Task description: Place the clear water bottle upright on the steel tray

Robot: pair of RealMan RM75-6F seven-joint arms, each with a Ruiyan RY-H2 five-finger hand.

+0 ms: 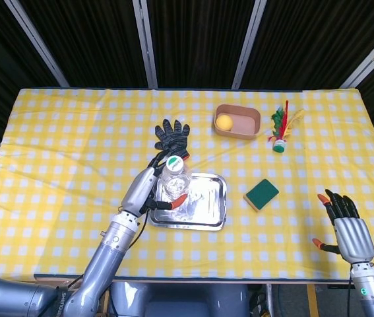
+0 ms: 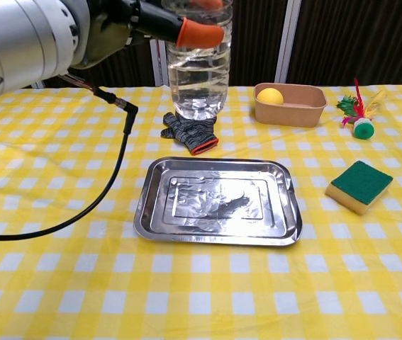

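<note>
- My left hand (image 1: 148, 192) grips the clear water bottle (image 1: 173, 181) around its body, fingers wrapped round it and an orange fingertip (image 2: 201, 32) pressed on the near face; the bottle hangs upright, cap up, well clear of the table.
- From the head camera the bottle sits over the left part of the steel tray (image 1: 210, 208); from the chest camera its base (image 2: 195, 106) hangs high above the tray's far rim (image 2: 218, 163), so I judge it still has a good way to come down.
- The bottle looks about half full of water, which I expect makes it bottom-heavy and fairly weighty, with the liquid free to slosh if I move sharply.
- Its thin clear wall probably gives under a squeeze and is smooth, so I reckon a firm, even wrap around the middle, as it is held at this moment, serves better than a pinch at the neck.
- The tray's polished floor (image 2: 222, 198) looks slick; I would set the base flat on the centre panel rather than on the raised rim.
- My right hand (image 1: 346, 228) hovers over the table's near right corner, fingers spread, holding nothing.
- A dark knitted glove (image 1: 172, 138) lies just beyond the tray's far left corner; a green sponge (image 1: 261, 193) rests toward the right edge of the table.
</note>
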